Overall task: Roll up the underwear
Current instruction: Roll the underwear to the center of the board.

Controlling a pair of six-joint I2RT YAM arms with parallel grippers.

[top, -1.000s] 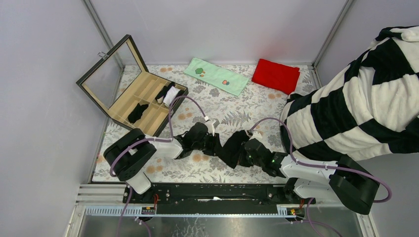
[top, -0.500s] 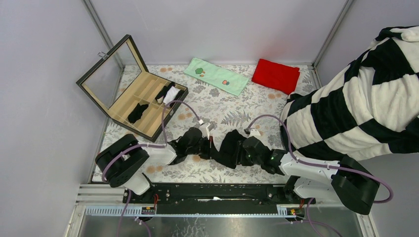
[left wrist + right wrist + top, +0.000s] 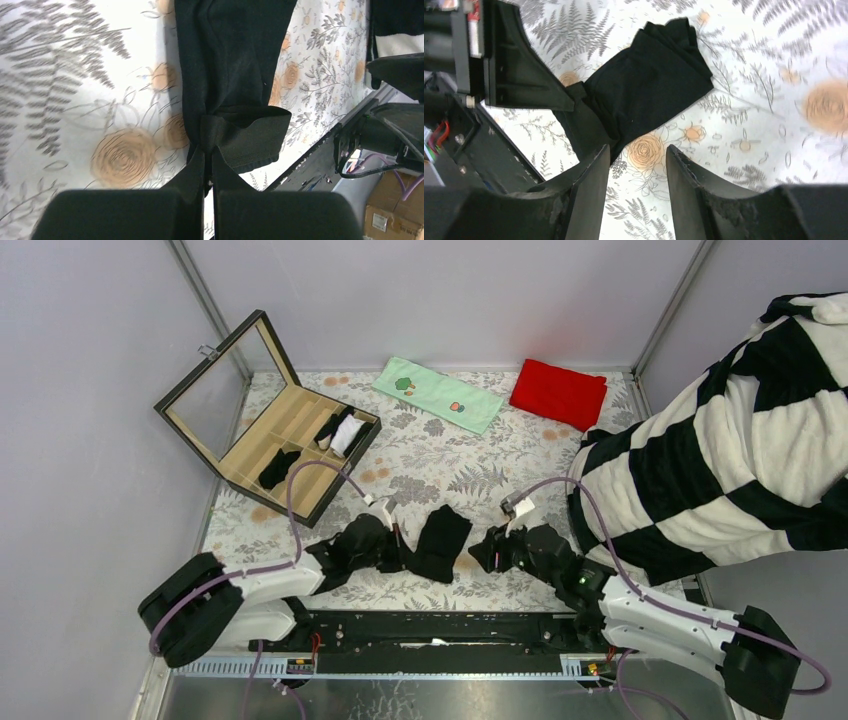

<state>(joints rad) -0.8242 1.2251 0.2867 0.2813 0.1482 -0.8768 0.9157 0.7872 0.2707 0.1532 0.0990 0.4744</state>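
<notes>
You see plain grey walls [image 3: 450, 290] across the frame's top and left, metal posts [image 3: 207, 302] at the corners, and a floral-covered counter [image 3: 480, 465] at centre.

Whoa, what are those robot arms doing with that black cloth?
They are working on rolling underwear. The left gripper is pinched shut on one end of the black underwear, which lies folded flat on the flowery table, not rolled yet. The right gripper is open and empty, right next to it.
</notes>
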